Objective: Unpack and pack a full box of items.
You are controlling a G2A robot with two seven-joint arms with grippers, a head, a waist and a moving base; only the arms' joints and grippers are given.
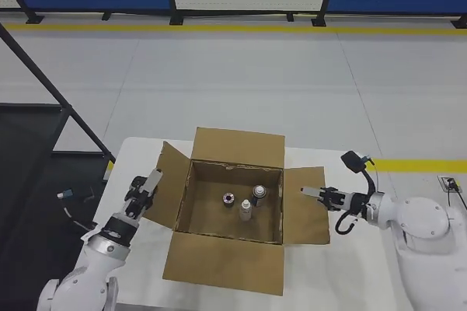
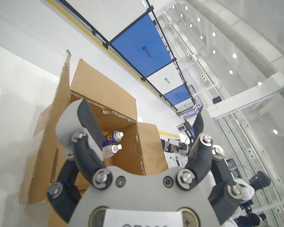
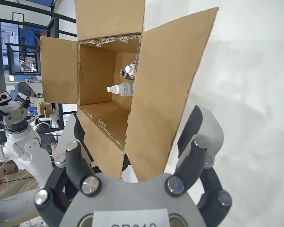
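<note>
The brown corrugated cardboard box is sitting on the white bench with all four flaps folding outward, which is leaving the interior open to access from above. Three items are standing upright on the box floor: a white spray bottle near the centre, a blue-labelled aerosol can just beside it toward the far wall, and a small round container with a pinkish top apart from both. Whether the box is being emptied or refilled cannot be determined. The left tool is hovering just outside the box's left flap, its fingers spread apart and gripping nothing. The right tool is pointing inward over the box's right flap, jaws likewise apart, with the flap edge lying between them; contact cannot be confirmed. Both arms are extending low toward the box from opposite sides.
</note>
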